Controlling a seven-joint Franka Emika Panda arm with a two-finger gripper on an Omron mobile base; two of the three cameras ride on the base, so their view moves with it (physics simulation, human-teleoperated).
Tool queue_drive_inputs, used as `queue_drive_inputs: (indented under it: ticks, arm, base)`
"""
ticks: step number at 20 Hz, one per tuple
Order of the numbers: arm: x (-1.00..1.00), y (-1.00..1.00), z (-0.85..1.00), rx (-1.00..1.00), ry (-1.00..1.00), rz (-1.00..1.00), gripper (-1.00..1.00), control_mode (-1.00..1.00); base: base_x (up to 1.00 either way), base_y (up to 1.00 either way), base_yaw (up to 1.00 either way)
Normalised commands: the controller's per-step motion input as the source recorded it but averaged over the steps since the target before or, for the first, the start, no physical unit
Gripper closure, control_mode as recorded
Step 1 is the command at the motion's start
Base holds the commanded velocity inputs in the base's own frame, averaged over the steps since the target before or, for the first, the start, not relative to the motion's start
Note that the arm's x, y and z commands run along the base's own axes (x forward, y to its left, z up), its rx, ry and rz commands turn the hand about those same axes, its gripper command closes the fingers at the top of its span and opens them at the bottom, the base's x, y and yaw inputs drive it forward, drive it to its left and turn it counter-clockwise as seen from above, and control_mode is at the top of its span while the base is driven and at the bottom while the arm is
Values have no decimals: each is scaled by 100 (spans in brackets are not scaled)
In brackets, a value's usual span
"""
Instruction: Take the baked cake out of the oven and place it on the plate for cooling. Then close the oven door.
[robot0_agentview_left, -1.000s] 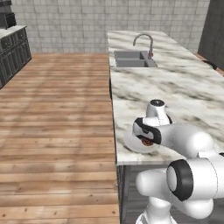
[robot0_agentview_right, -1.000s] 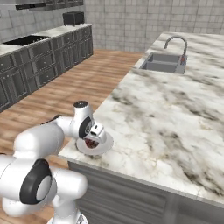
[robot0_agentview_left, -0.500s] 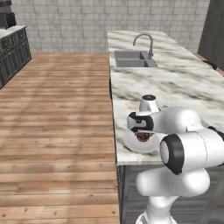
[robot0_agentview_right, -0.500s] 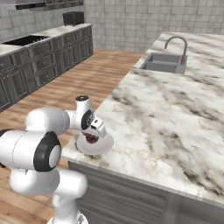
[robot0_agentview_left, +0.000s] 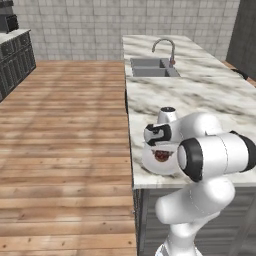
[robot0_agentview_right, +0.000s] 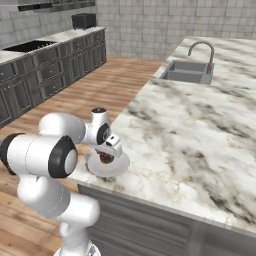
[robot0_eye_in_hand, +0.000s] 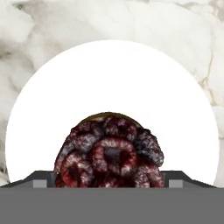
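Observation:
The baked cake (robot0_eye_in_hand: 111, 153), small, round and dark reddish-brown, is held just above the round pale plate (robot0_eye_in_hand: 109, 74). The plate (robot0_agentview_left: 149, 163) sits near the front left corner of the marble island, with the cake (robot0_agentview_left: 161, 155) above its middle. My gripper (robot0_agentview_left: 161, 148) holds the cake between its fingers, pointing down. Its dark fingertips (robot0_eye_in_hand: 43, 178) flank the cake's lower sides. In the right base view my gripper (robot0_agentview_right: 106, 153) holds the cake over the plate (robot0_agentview_right: 120, 163). The oven and the oven door are out of view.
The plate lies close to the island's left edge (robot0_agentview_left: 131, 150), with wooden floor (robot0_agentview_left: 65, 130) beyond. A sink with a curved faucet (robot0_agentview_left: 165, 47) sits at the island's far end. Dark cabinets (robot0_agentview_right: 45, 70) line the left wall. My bulky white forearm (robot0_agentview_left: 215, 155) hangs beside the plate.
My elbow has swung up and toward the base, and the hand has turned and shifted slightly left over the plate. The plate has stayed put, but the cake has moved with the gripper; the jaws are as wide as before.

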Motion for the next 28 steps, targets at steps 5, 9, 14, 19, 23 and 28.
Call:
queue_drive_inputs:
  ticks: [5,9,14,19,23,28]
  arm:
    - [9,0,-22,8,6,-7,100,-100]
    - [9,-1,-20,5,4,-6,100,-100]
    - [4,0,-18,1,0,-5,100,-100]
    - [8,0,-15,0,0,-5,100,-100]
    - [3,0,-15,0,0,-5,100,-100]
    - [-8,-1,-2,0,0,-6,-100,-100]
  base:
    - [0,0,0]
    - [0,0,0]
    - [0,0,0]
    - [0,0,0]
    - [0,0,0]
    - [0,0,0]
